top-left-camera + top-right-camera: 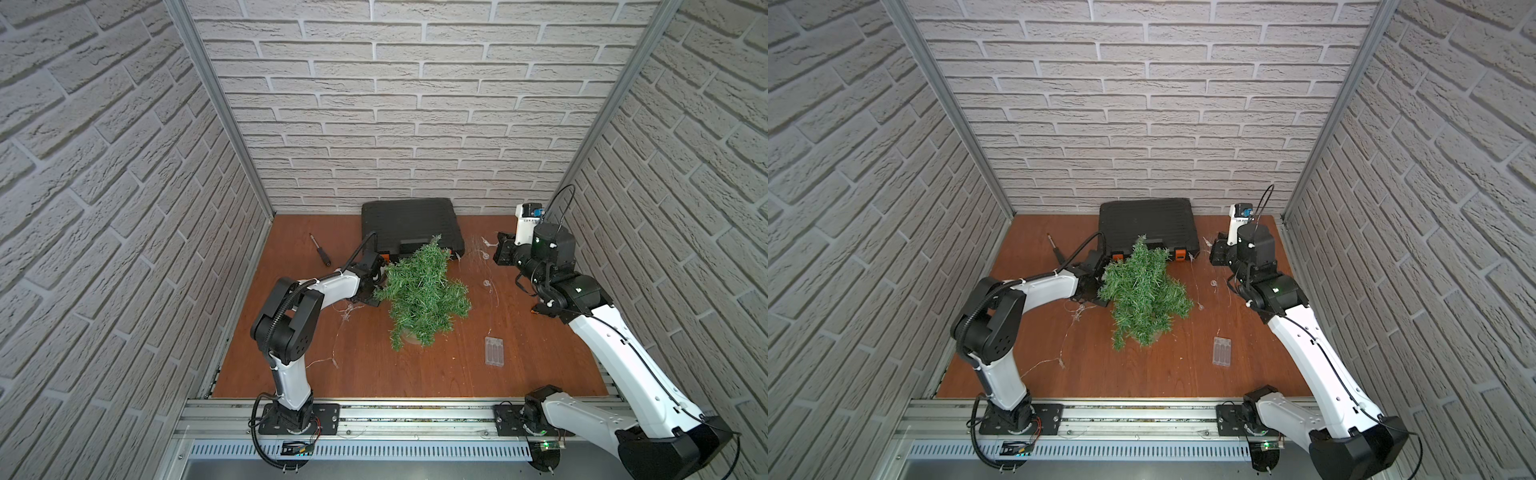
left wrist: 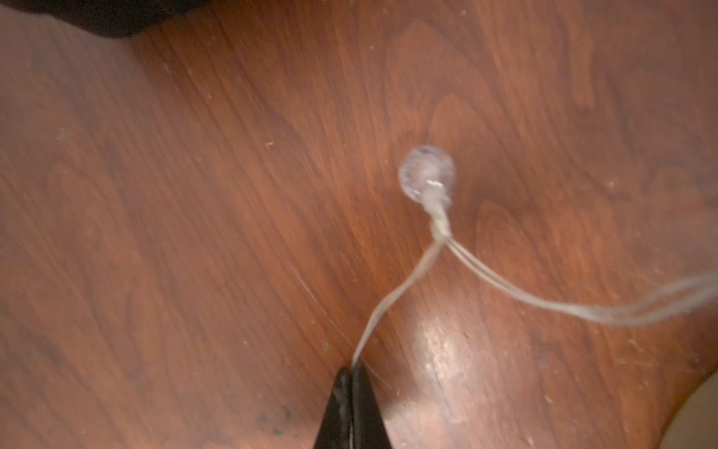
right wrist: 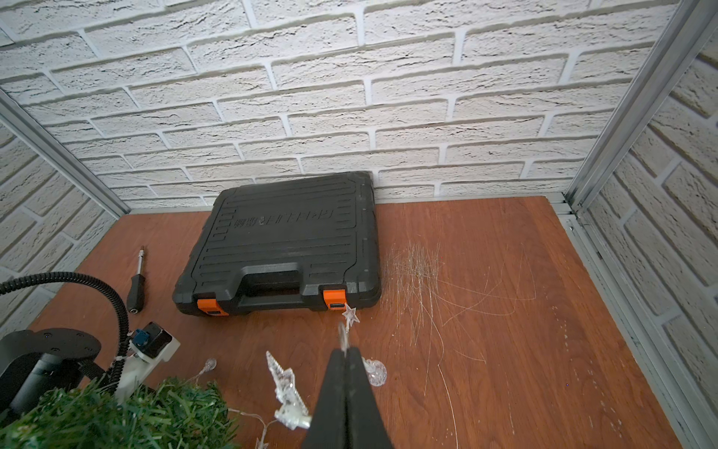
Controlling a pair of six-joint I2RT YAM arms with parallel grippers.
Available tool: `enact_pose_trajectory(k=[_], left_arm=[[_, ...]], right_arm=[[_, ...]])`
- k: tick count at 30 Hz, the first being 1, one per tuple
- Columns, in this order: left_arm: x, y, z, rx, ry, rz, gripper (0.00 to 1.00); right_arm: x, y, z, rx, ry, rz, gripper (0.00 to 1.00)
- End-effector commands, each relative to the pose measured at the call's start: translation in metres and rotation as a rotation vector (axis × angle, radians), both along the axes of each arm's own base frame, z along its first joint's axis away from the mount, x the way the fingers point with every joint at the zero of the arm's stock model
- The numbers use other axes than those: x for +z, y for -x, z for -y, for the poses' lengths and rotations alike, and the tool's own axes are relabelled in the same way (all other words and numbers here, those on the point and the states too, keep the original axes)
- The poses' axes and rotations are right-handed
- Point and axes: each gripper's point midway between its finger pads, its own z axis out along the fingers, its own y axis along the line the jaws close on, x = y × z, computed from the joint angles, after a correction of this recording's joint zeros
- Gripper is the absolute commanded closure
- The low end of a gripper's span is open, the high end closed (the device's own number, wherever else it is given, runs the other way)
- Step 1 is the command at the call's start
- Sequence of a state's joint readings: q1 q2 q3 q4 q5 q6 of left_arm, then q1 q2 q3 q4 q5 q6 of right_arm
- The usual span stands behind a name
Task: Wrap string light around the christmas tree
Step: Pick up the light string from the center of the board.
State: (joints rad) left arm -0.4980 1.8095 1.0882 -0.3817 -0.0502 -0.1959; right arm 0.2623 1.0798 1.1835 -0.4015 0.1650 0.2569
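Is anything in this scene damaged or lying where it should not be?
Yes. The wooden table carries a patch of fine pale lines, like scratches, right beside the black case; the surface looks worn there. A screwdriver lies loose on the case's other side, apart from it.

You see: christmas tree [image 1: 422,295] green; string light [image 2: 426,173] pale wire, clear bulbs; table [image 1: 374,374] reddish-brown, wood-grain; case [image 3: 283,241] black, ribbed, with orange latches [image 3: 334,297]; walls [image 1: 415,104] white, brick-patterned, grey joints.
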Motion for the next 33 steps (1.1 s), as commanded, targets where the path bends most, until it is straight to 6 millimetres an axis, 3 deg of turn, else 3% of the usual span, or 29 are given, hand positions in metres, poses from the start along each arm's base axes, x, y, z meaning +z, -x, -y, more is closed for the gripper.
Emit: enact_pose_trajectory(k=[1, 9, 14, 23, 33], left_arm=[[0.036, -0.008, -0.002, 0.043, 0.033, 0.099, 1.00], [0.136, -0.032, -0.012, 0.174, 0.303, 0.253, 1.00], [0.178, -0.040, -0.020, 0.209, 0.456, 0.282, 1.00], [0.244, -0.044, -0.029, 0.215, 0.537, 0.368, 1.00], [0.338, -0.031, -0.044, 0.226, 0.734, 0.512, 1.00]], right_arm=[[0.014, 0.005, 0.009, -0.036, -0.004, 0.051, 0.98], [0.044, 0.011, 0.028, -0.126, -0.011, 0.113, 0.98], [0.064, 0.016, 0.033, -0.148, -0.035, 0.165, 0.98], [0.092, 0.021, 0.035, -0.152, -0.053, 0.227, 0.98], [0.119, 0.031, 0.041, -0.168, -0.068, 0.300, 0.98]])
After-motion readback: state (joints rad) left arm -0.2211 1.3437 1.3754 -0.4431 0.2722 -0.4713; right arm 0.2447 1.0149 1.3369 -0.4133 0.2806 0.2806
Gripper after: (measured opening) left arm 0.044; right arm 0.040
